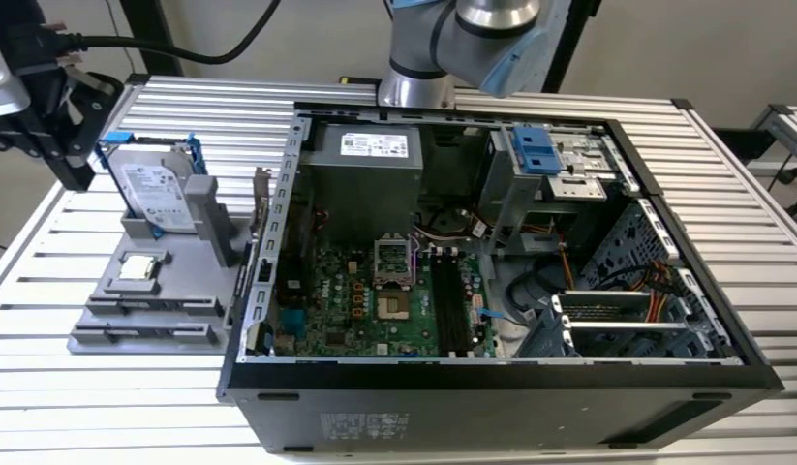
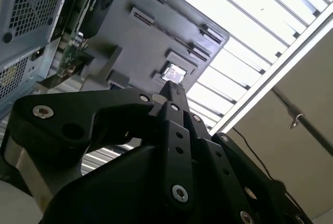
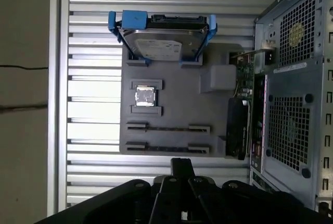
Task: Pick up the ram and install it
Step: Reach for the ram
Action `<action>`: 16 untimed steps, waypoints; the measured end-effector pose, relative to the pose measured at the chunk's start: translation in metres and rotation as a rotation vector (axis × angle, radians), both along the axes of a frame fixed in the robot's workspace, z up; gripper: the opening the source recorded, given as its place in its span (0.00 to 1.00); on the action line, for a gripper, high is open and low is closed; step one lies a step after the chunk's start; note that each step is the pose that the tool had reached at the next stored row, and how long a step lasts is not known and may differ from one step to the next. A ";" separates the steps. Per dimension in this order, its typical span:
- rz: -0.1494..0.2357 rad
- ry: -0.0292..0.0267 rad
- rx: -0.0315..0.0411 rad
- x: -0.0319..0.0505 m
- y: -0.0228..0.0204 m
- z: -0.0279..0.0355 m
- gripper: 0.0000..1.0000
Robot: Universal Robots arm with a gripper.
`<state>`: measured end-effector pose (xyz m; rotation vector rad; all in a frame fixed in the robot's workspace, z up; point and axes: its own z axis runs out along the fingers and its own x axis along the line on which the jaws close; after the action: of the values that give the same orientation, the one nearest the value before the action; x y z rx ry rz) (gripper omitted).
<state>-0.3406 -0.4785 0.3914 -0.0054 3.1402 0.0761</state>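
Note:
Two thin dark strips, the ram [image 3: 167, 128], stand on edge in slotted holders of a grey tray [image 3: 177, 104]; in the exterior view the ram [image 1: 155, 306] sits at the tray's near end. My black gripper [image 1: 77, 179] hangs above the table at the exterior view's far left, behind the tray and beside the hard drive. It is apart from the ram. In both wrist views its fingers meet at the tip, shut with nothing between them; the gripper [image 3: 182, 164] points at the tray, as does the gripper [image 2: 170, 86].
The tray also holds an upright silver hard drive [image 1: 153, 189] in a blue frame, a small square processor chip [image 1: 139, 268] and a dark card [image 3: 238, 127]. An open computer case [image 1: 502, 373] with its motherboard [image 1: 359, 305] and black memory slots [image 1: 452, 300] stands beside the tray.

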 end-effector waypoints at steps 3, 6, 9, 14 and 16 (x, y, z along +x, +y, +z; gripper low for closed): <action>0.000 0.0000 -0.0001 -0.0008 -0.0013 0.0000 0.00; 0.000 0.0000 -0.0001 -0.0015 -0.0014 0.0000 0.00; 0.000 -0.0001 0.0000 -0.0020 -0.0014 0.0000 0.00; 0.000 0.0000 0.0000 -0.0025 -0.0014 0.0000 0.00; 0.000 -0.0001 0.0000 -0.0026 -0.0014 0.0000 0.00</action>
<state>-0.3432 -0.4798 0.3914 -0.0054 3.1402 0.0760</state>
